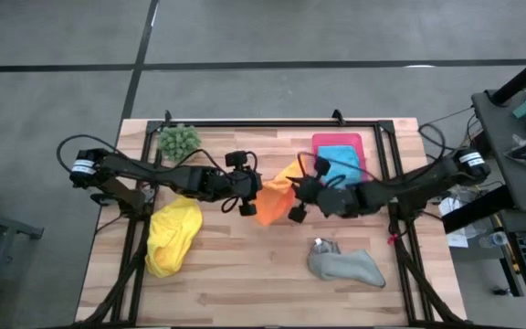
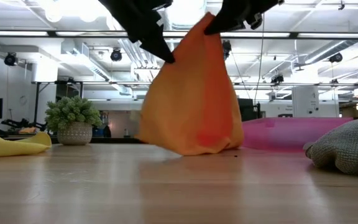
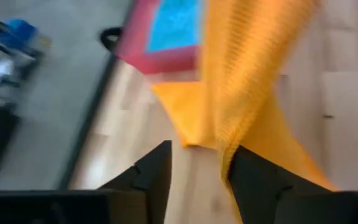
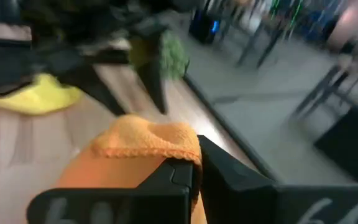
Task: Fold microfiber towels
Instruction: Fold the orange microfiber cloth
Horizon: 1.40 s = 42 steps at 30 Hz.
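low view shows me the orange towel (image 2: 194,93) hanging like a tent, with its bottom edge just touching the table (image 2: 166,186). the right gripper (image 4: 194,163) is pressed together and pinching one top edge of the orange towel. the left gripper (image 3: 199,168) has its fingers spread, and the cloth hangs right by one finger, so i think it is not holding on now.

i think this could go wrong. if only one side is held, the towel can swing, twist or bunch up, and the fold will come out crooked. if i pull the right arm too fast, the loose corner may drag on the wood.

high view shows the things around the orange towel: the yellow towel (image 1: 173,236) near the left arm, the grey towel (image 1: 345,265) near the front, the blue towel (image 1: 341,163) lying in the pink tray (image 1: 320,140), and the green plant (image 1: 179,139) at the back. i cannot see a lime green one. only the left wrist view shows the gap between the fingers
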{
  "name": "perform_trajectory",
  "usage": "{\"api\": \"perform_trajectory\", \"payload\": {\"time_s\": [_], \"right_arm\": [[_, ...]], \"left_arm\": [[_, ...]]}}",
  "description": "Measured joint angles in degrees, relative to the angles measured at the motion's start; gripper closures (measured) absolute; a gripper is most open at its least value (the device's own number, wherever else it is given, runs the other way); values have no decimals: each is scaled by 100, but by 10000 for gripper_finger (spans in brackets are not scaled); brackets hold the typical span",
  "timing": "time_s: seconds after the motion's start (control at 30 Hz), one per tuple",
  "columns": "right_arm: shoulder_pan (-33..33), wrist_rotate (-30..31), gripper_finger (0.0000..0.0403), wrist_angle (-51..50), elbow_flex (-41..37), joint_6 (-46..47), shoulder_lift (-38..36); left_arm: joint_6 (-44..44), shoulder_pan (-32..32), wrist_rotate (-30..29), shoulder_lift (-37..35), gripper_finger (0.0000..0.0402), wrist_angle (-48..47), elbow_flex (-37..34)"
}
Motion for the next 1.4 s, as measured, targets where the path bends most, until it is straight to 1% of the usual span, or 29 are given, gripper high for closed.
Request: {"api": "perform_trajectory", "payload": {"time_s": [0.07,0.17,0.27,0.37,0.4,0.5,0.57,0.73,0.87,0.97,1.23,1.3,1.4], "right_arm": [[-24,-1,394,-412,138,145,-4],[-3,-42,394,-587,214,87,15],[-8,-29,394,-596,207,-41,15],[-7,-34,394,-850,186,-88,11],[-6,-48,394,-961,186,-55,10],[-7,-54,394,-1321,186,113,2],[-7,-45,394,-1472,186,217,9],[-5,-67,394,-1554,184,302,13],[-7,-67,394,-1552,182,313,13],[-7,-67,394,-1528,181,314,15],[-7,-71,394,-1554,171,313,17],[-7,-71,394,-1554,171,313,17],[-7,-71,394,-1556,169,308,17]], "left_arm": [[-218,-2,484,11,254,-215,-13],[-495,-10,1039,20,245,-551,-34],[-606,-29,1098,36,244,-670,-213],[-604,-31,1112,38,243,-509,-505],[-603,-29,1207,38,243,-449,-621],[-595,-29,1709,40,243,108,-1082],[-590,-31,1884,40,243,722,-1428],[-595,56,1905,100,243,2240,-2132],[-597,173,1980,289,243,3067,-2399],[-599,275,1998,502,243,3314,-2435],[-634,466,2065,1164,243,3484,-2374],[-741,509,2210,1309,243,3534,-2375],[-754,538,2584,1477,248,3535,-2334]]}}
